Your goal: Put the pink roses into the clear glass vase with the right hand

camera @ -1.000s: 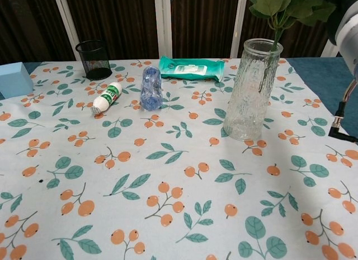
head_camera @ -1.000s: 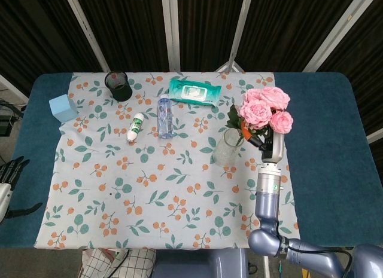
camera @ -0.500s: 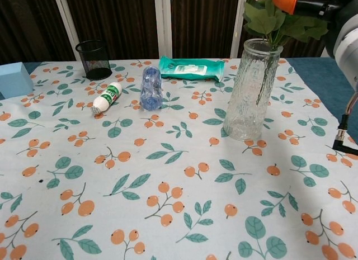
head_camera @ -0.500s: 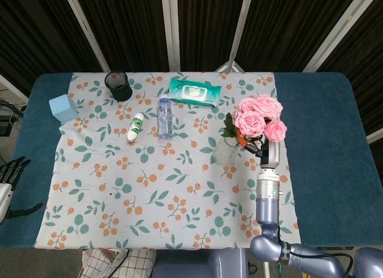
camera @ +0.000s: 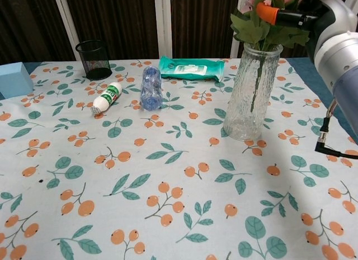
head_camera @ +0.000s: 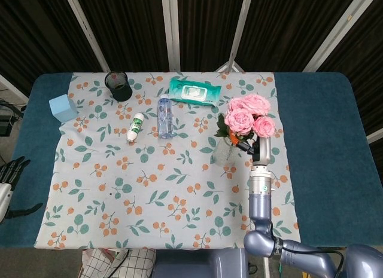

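Note:
The pink roses are a bunch with green leaves, held up by my right hand just right of the clear glass vase. In the chest view the green stems run down inside the vase, while the leaves sit above its rim. My right hand grips the bunch above the rim, an orange fingertip against the leaves. My left hand rests off the table's left edge, fingers apart and holding nothing.
On the floral cloth lie a water bottle, a small white tube and a green wipes pack. A black mesh cup and a blue box stand at the far left. A black cable hangs by my right arm.
My right hand has moved left and down with the roses. The stems, first partly below the rim, now reach deep into the vase. The left hand has not moved.

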`<state>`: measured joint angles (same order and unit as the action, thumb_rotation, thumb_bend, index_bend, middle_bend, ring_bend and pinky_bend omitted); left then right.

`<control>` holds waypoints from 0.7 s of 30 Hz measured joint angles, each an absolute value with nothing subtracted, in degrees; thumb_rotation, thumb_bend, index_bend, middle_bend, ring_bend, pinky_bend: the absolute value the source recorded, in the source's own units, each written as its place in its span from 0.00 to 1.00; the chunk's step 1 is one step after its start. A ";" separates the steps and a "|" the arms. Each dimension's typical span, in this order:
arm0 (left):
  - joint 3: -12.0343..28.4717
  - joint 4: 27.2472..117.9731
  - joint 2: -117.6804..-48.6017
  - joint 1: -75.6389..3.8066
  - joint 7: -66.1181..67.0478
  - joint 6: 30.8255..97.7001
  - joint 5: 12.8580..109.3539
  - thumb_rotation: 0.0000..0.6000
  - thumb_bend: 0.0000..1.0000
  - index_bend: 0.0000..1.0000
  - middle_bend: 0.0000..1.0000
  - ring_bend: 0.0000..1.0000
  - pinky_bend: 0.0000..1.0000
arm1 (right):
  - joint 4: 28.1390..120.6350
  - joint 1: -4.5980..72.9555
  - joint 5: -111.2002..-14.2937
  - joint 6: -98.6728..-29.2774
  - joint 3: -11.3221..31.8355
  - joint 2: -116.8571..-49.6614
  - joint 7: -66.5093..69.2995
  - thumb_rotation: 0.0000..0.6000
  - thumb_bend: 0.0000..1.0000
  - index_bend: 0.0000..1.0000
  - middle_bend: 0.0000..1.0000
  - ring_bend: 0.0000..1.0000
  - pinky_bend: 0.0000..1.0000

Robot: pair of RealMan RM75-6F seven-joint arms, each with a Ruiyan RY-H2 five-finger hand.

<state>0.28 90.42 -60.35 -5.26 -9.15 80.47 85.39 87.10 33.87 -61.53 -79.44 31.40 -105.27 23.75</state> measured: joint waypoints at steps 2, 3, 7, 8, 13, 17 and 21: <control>0.27 90.48 -60.30 -5.28 -9.24 80.33 85.29 1.00 0.00 0.00 0.00 0.00 0.00 | 86.65 33.83 -61.49 -79.22 31.39 -105.54 23.87 1.00 0.37 0.28 0.37 0.21 0.16; 0.26 90.51 -60.28 -5.30 -9.32 80.26 85.25 1.00 0.00 0.00 0.00 0.00 0.00 | 86.39 33.74 -61.50 -79.12 31.35 -105.68 23.97 1.00 0.37 0.27 0.37 0.20 0.16; 0.29 90.55 -60.21 -5.34 -9.42 80.18 85.15 1.00 0.00 0.00 0.00 0.00 0.00 | 85.93 33.10 -61.65 -78.98 30.96 -105.87 24.43 1.00 0.37 0.26 0.36 0.20 0.16; 0.29 90.55 -60.21 -5.35 -9.40 80.19 85.16 1.00 0.00 0.00 0.00 0.00 0.00 | 85.88 32.92 -61.65 -78.98 30.86 -105.87 24.53 1.00 0.37 0.26 0.36 0.19 0.16; 0.27 90.60 -60.25 -5.35 -9.15 80.24 85.21 1.00 0.00 0.00 0.00 0.00 0.00 | 86.07 32.05 -61.92 -78.63 30.54 -105.47 24.68 1.00 0.37 0.19 0.31 0.16 0.15; 0.28 90.70 -60.25 -5.35 -9.13 80.25 85.17 1.00 0.00 0.00 0.00 0.00 0.00 | 86.80 31.33 -62.70 -78.34 29.49 -104.91 24.32 1.00 0.37 0.04 0.22 0.08 0.11; 0.28 90.70 -60.25 -5.32 -9.18 80.39 85.26 1.00 0.00 0.00 0.00 0.00 0.00 | 88.36 30.90 -63.38 -77.61 28.99 -103.63 23.62 1.00 0.34 0.00 0.11 0.02 0.06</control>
